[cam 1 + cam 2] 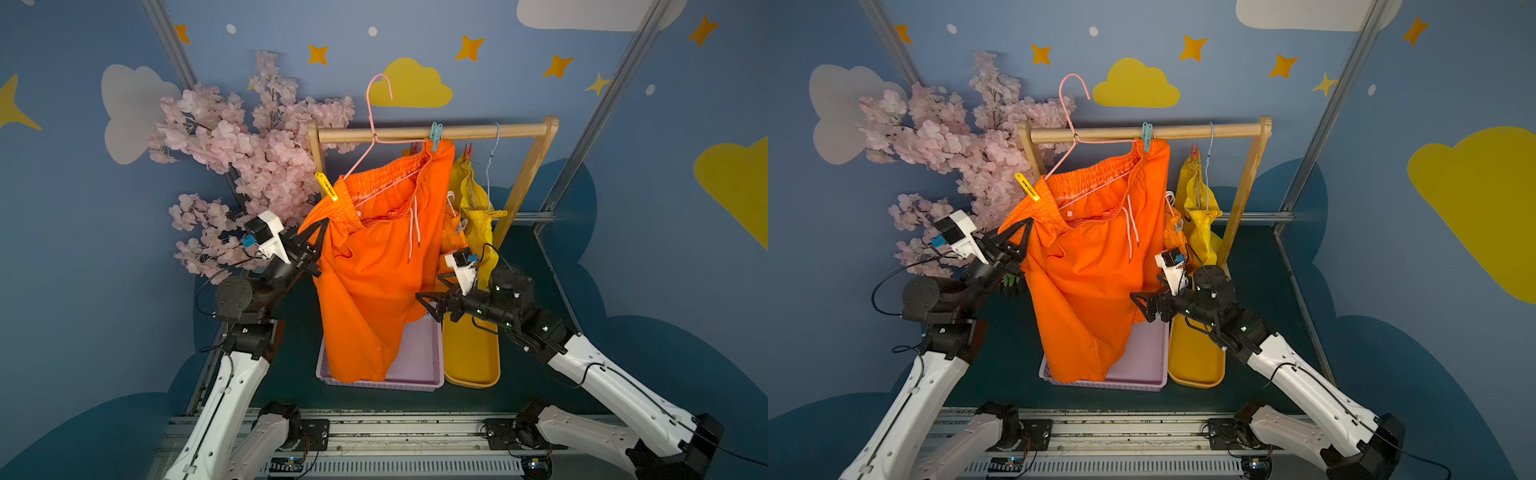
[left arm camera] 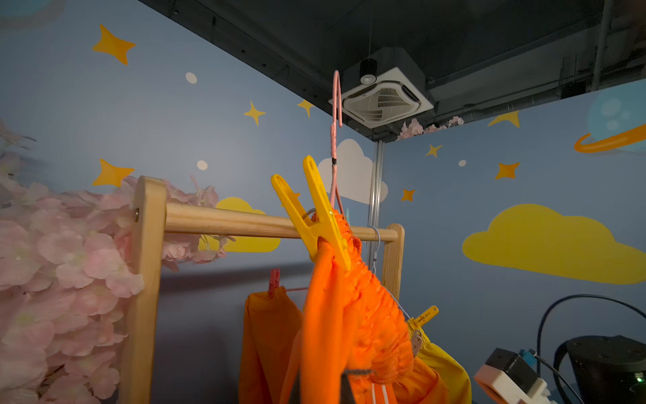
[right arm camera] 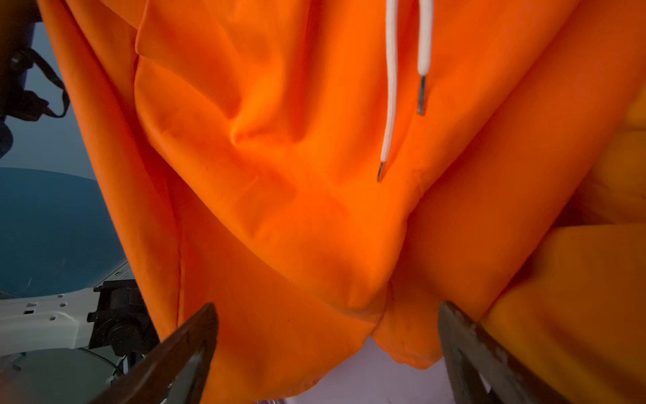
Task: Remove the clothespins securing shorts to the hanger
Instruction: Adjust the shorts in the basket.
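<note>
Your left gripper (image 1: 323,224) is clamped on the orange shorts (image 1: 374,282) just below the yellow clothespin (image 1: 327,189) pinning the waistband to the pink hanger (image 2: 333,175). Your right gripper (image 3: 327,307) stands wide open at the shorts' lower fabric

I read dim, even light in both top views; frame edges bow. Left wrist view: near blossoms (image 2: 63,266) blurred. Right wrist view: orange shorts (image 3: 279,210) oversaturated, soft.
</note>
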Controlling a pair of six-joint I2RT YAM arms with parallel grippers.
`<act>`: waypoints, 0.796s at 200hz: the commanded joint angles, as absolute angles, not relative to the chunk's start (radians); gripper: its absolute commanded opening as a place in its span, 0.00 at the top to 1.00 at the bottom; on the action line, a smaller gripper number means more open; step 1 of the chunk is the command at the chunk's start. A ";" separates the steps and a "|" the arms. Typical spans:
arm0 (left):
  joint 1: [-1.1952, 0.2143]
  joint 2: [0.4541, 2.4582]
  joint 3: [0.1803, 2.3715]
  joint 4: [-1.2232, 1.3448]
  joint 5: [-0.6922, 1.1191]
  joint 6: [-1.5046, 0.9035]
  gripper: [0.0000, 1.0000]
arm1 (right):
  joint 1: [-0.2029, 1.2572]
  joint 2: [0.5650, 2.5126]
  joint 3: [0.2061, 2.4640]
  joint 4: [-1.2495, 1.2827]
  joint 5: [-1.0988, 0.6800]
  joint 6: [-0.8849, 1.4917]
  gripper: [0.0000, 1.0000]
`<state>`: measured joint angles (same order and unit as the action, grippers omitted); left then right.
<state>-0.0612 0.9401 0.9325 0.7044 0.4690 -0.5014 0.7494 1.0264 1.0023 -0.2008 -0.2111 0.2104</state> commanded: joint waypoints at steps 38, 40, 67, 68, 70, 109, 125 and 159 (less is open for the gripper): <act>0.151 1.067 0.839 1.397 0.721 -1.064 0.97 | 0.689 0.992 1.068 -0.300 -0.224 0.193 0.02; 0.150 1.060 0.834 1.397 0.722 -1.061 0.97 | 0.686 0.992 1.071 -0.303 -0.225 0.193 0.02; 0.165 0.985 0.801 1.353 0.735 -1.030 0.97 | 0.648 1.002 1.115 -0.338 -0.242 0.193 0.03; 0.165 0.981 0.800 1.352 0.736 -1.029 0.97 | 0.647 1.003 1.116 -0.340 -0.243 0.193 0.03; 0.165 0.975 0.799 1.348 0.737 -1.027 0.97 | 0.645 1.004 1.121 -0.342 -0.244 0.193 0.03; 0.190 0.882 0.776 1.341 0.730 -1.032 0.97 | 0.637 1.043 1.242 -0.380 -0.230 0.140 0.03; 0.192 0.857 0.777 1.338 0.725 -1.028 0.97 | 0.637 1.071 1.331 -0.416 -0.250 0.106 0.03; 0.192 0.823 0.798 1.347 0.713 -1.020 0.97 | 0.640 1.110 1.423 -0.418 -0.305 0.085 0.03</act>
<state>0.1879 0.8455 0.7757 1.2854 0.7601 -1.0142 0.6411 1.0912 1.3705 -0.3866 -0.2554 0.1234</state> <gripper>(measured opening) 0.054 0.972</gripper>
